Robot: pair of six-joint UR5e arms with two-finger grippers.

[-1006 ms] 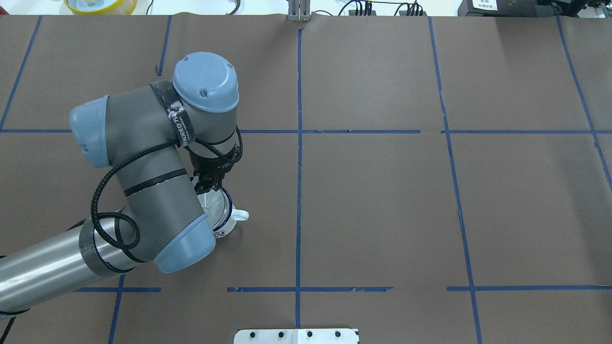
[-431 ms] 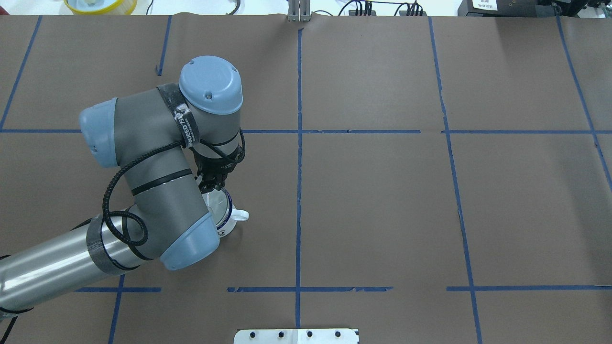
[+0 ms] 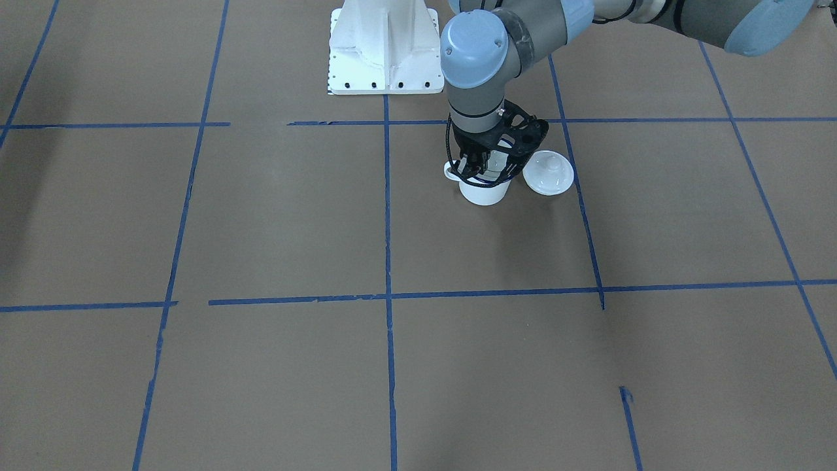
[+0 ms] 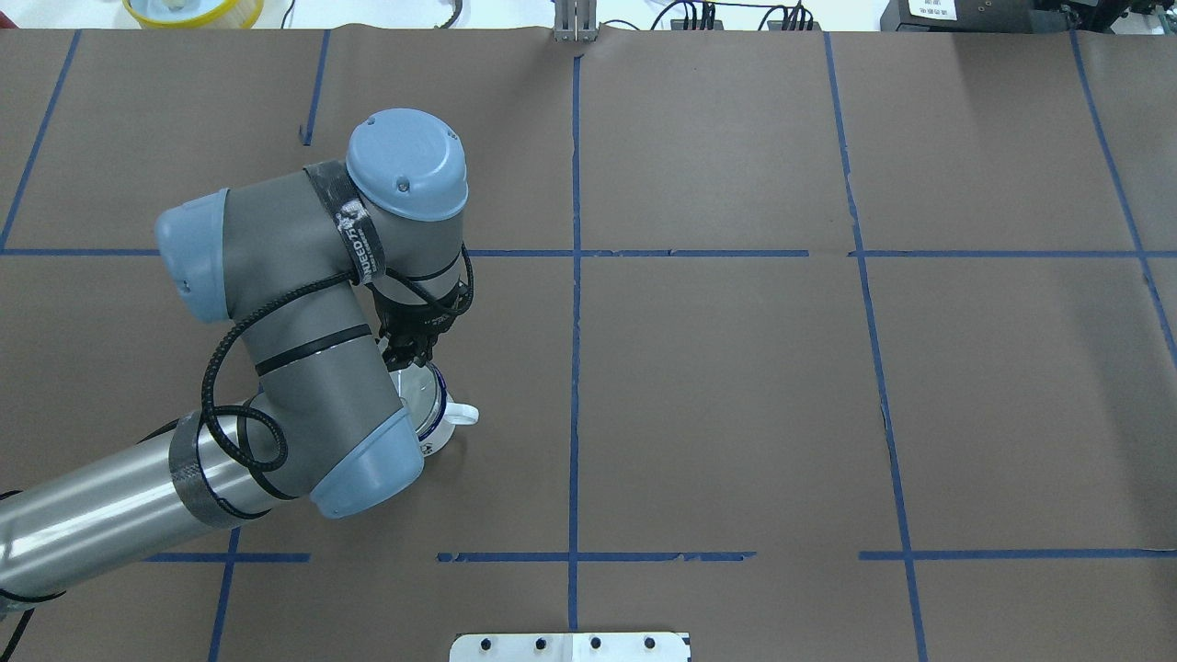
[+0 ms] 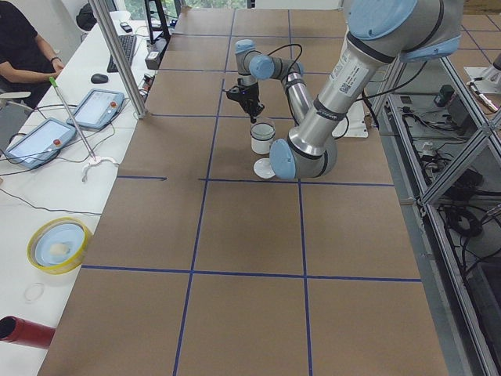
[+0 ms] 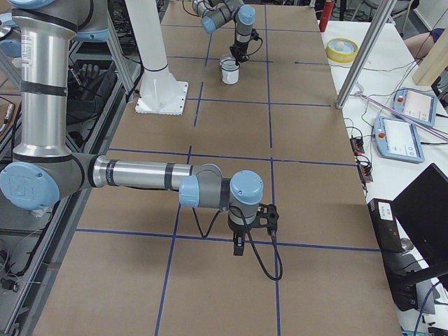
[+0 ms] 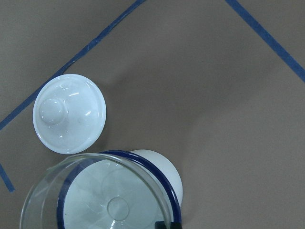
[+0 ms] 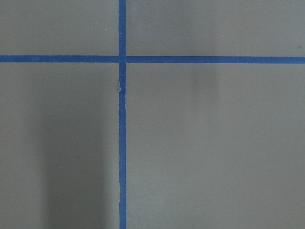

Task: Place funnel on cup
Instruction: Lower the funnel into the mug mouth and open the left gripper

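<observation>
The white mug with a dark blue rim (image 7: 165, 170) stands on the brown table; it also shows in the overhead view (image 4: 442, 420) and the front view (image 3: 484, 191). My left gripper (image 4: 411, 355) is above its far rim (image 3: 472, 165) and is shut on the rim of the clear funnel (image 7: 116, 208). The funnel (image 4: 418, 393) hangs bowl up over the mug's mouth. Its rim sits a little off-centre from the blue rim, toward the lid. My right gripper (image 6: 238, 250) points down at bare table far from the mug. It is open.
A round white knobbed lid (image 7: 69, 113) lies on the table right beside the mug (image 3: 548, 173). My left arm's elbow (image 4: 363, 469) hangs over the mug's near side. The white base plate (image 3: 384, 46) sits at my table edge.
My left arm has shifted slightly to the right and away from me, carrying the funnel with it over the mug. The mug and lid have not moved.
</observation>
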